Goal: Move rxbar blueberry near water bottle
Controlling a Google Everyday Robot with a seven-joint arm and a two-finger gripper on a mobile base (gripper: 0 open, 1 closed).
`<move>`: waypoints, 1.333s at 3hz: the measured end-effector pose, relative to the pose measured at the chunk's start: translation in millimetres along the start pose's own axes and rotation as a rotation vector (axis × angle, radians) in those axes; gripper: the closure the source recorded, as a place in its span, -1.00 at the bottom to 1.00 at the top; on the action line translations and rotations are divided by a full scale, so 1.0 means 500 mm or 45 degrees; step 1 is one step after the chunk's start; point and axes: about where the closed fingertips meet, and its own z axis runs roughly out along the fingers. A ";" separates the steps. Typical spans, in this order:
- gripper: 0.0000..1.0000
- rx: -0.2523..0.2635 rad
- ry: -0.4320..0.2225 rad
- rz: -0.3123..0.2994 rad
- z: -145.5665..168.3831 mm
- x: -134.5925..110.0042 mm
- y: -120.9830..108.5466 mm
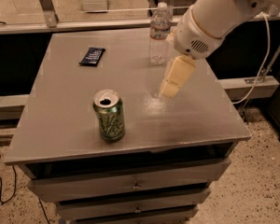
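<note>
The rxbar blueberry [92, 56], a flat dark navy bar with white print, lies on the far left of the grey table top [65, 120]. The water bottle [159, 33], clear with a white cap, stands upright at the far middle-right edge. My gripper [170, 88] hangs from the white arm [214, 13] that comes in from the upper right. It is above the table's middle right, just in front of and to the right of the bottle, and well to the right of the bar. It holds nothing that I can see.
A green soda can [109, 115], opened, stands upright near the table's front, left of my gripper. The table is a drawer cabinet [135, 185] on a speckled floor. A white cable [263, 64] hangs at the right.
</note>
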 end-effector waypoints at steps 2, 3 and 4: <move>-1.00 -0.025 -0.145 0.013 0.088 -0.093 -0.018; -1.00 -0.010 -0.221 0.007 0.122 -0.135 -0.047; -1.00 0.000 -0.355 0.015 0.191 -0.193 -0.102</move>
